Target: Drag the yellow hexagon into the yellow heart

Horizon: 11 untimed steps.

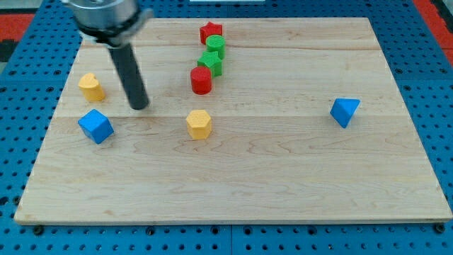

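Note:
The yellow hexagon (199,124) lies on the wooden board a little left of centre. The yellow heart (91,86) lies near the board's left edge, up and to the left of the hexagon. My tip (139,106) rests on the board between them, closer to the heart, right of the heart and up-left of the hexagon. It touches neither block.
A blue cube (95,126) lies below the heart at the left. A red cylinder (201,80), a green star (209,62), a green cylinder (215,46) and a red star (211,32) form a line at top centre. A blue triangular block (344,111) lies at the right.

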Motion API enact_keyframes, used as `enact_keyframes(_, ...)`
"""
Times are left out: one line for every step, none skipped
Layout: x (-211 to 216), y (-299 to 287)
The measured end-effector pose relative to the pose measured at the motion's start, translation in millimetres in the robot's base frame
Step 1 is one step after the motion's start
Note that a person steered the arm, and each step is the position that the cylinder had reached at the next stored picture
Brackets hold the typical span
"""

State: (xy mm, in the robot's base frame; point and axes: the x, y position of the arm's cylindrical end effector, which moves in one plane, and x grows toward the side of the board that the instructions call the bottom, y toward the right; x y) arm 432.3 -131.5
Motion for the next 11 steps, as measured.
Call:
enact_keyframes(47.2,3.3)
enact_keyframes(59.3,60.5)
enact_keyframes(60.6,130.9)
enact_keyframes(45.4,157.5)
enact_keyframes(40.1,188.1)
enact_keyframes(28.0,128.8)
enact_keyframes(31.2,69.9)
enact_keyframes(37.0,64.8)
enact_keyframes(20.4,10.8)
enact_keyframes(-10.1,-30.1)
enact_keyframes(-28.7,-49.0)
